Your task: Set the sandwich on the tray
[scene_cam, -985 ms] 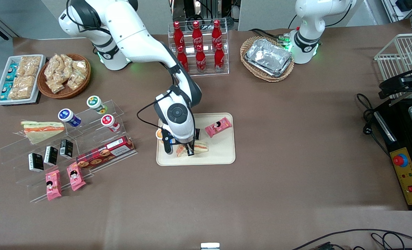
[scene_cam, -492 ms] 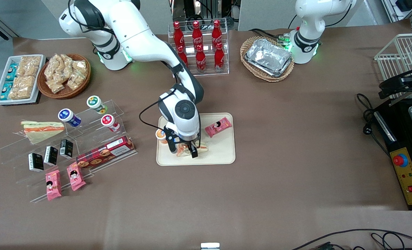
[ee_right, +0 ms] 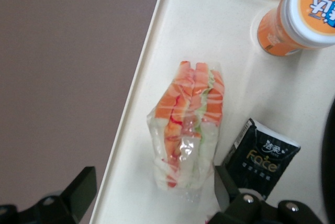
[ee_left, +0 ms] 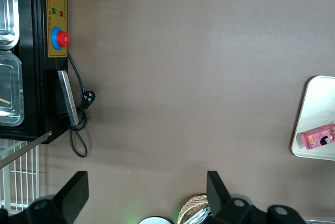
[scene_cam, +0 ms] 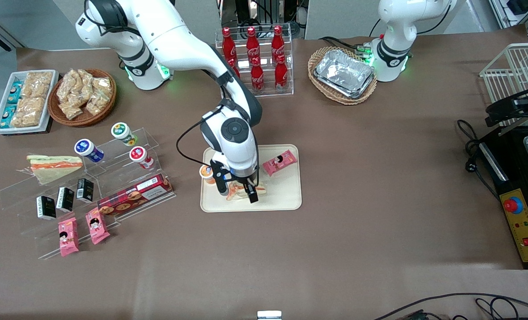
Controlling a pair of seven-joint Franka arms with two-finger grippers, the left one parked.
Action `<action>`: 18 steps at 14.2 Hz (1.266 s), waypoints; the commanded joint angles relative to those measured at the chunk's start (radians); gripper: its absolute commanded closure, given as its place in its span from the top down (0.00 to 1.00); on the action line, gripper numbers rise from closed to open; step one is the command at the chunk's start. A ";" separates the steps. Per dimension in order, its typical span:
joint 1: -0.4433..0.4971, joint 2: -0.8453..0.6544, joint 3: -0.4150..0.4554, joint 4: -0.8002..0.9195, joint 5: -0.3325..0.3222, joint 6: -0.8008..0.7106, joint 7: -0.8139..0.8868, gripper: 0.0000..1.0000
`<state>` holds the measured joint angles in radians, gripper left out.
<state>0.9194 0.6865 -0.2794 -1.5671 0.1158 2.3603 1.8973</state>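
A: Why is the hand (scene_cam: pixel 237 194) hanging right over the tray (scene_cam: pixel 286 195)?

B: My guess is that it's at the letting-go stage. The sandwich (ee_right: pixel 189 127) lies on the tray floor directly below the hand, and the wrist camera shows the two fingers (ee_right: pixel 79 190) spread wide, one to each side of the wrapped wedge, touching neither face. Nothing is clamped.

A: So the sandwich is down?

B: It looks so. It rests on its side, filling edge up, close to the tray rim nearest the front camera. I'd judge the placing itself done, with only the lift away remaining.

A: What else shares that tray?

B: An orange-capped drink bottle (ee_right: pixel 300 14) stands a little off from the hand, a small black packet (ee_right: pixel 265 153) lies just beside the sandwich, and a pink snack packet (scene_cam: pixel 280 162) sits farther from the hand, on the side toward the parked arm.

A: And the other sandwich (scene_cam: pixel 52 167)?

B: Well apart from the hand, on the clear display steps toward the working arm's end of the worktop (scene_cam: pixel 335 249).
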 commanded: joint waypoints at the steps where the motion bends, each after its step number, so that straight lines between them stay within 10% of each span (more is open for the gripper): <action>1: 0.010 -0.019 -0.007 -0.008 0.008 -0.024 -0.007 1.00; 18: 0.006 -0.264 -0.006 -0.011 0.010 -0.222 -0.056 1.00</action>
<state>0.9302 0.5182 -0.2886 -1.5587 0.1158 2.2114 1.8917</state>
